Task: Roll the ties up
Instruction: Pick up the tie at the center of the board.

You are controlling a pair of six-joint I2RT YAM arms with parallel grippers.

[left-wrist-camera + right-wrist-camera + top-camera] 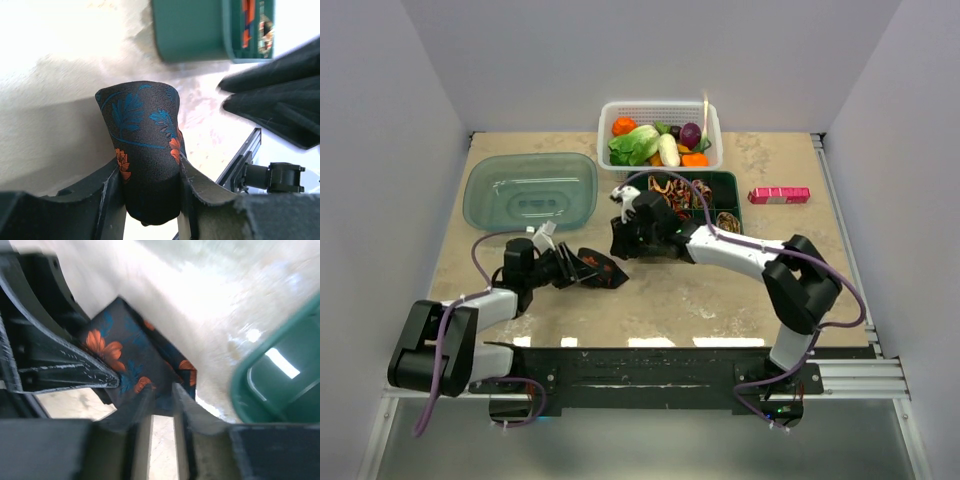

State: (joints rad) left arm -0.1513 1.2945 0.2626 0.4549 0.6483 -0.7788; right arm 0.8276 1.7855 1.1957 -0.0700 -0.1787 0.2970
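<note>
Your left pincer (150, 172) clamps the bunched black fabric necktie with orange and blue flowers (142, 125), low above the beige tabletop (700, 300). Your right pincer (162, 392) stands narrowly parted at the cloth's edge, gripping nothing. With one hold on slick fabric, the folds could spring loose and unroll.

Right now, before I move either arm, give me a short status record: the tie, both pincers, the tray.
tie: black floral tie, bunched and held above the table
left pincer: closed on the tie, one finger on each side
right pincer: slightly open, nothing between the fingers, tips at the tie's edge
green tray: beyond both pincers, holds rolled ties
</note>
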